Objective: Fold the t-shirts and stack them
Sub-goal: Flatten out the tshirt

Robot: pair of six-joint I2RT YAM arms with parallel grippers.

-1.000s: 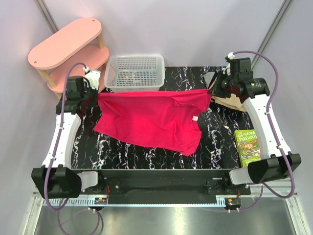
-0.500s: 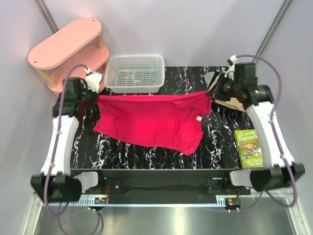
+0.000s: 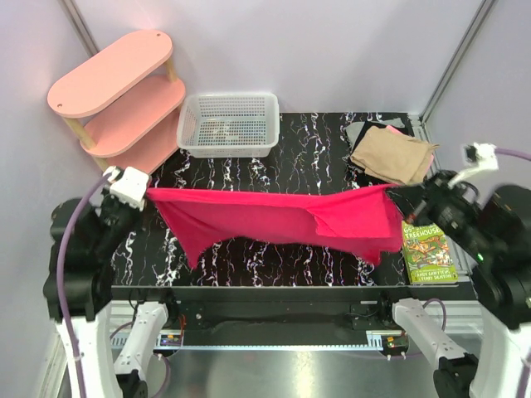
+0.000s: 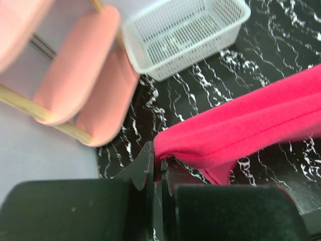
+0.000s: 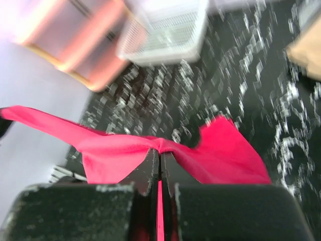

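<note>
A crimson-pink t-shirt (image 3: 274, 217) hangs stretched in the air between both grippers, above the front half of the black marbled table (image 3: 249, 170). My left gripper (image 3: 146, 192) is shut on its left end (image 4: 200, 143). At the right, my right gripper (image 3: 390, 192) is shut on the other end (image 5: 135, 145), with cloth pinched between the fingers. The shirt sags below the taut top edge, lower at both ends. A folded tan t-shirt (image 3: 392, 153) lies at the back right on grey and pale pink folded ones.
A white mesh basket (image 3: 229, 123) stands at the back of the table. A pink oval shelf unit (image 3: 116, 91) is off the back left corner. A green book (image 3: 428, 249) lies at the right edge, just beside the right gripper.
Both arms have pulled back toward the near edge and lifted. The shirt, which was already held up by its top edge, now hangs higher as a taut band.
</note>
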